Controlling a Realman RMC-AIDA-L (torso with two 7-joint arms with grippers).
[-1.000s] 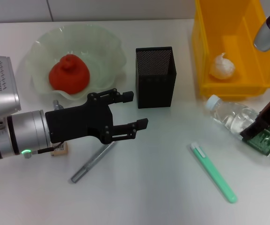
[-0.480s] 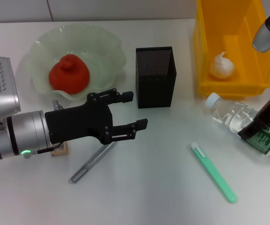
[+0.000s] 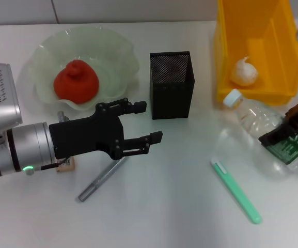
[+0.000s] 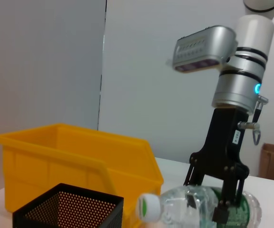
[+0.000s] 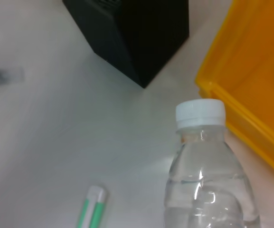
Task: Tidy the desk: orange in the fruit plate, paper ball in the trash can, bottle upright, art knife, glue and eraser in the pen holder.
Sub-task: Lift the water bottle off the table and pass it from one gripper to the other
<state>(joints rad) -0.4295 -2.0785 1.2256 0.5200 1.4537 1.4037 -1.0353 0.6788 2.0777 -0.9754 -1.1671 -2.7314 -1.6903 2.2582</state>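
Your right gripper (image 3: 288, 130) is clamped across the bottle (image 3: 265, 129) at the frame's right edge — cap up-left, body tilted; left gripper (image 3: 144, 122) hangs open.

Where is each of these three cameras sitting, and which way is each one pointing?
Head view: looks forward and down at the desk; the left gripper shows with jaws open, the right gripper on the bottle.
Left wrist view: looks level across the desk at the trash can, pen holder and right arm; none of its own jaws show.
Right wrist view: looks down the bottle; no jaws show.
All three share the bottle, trash can and pen holder.
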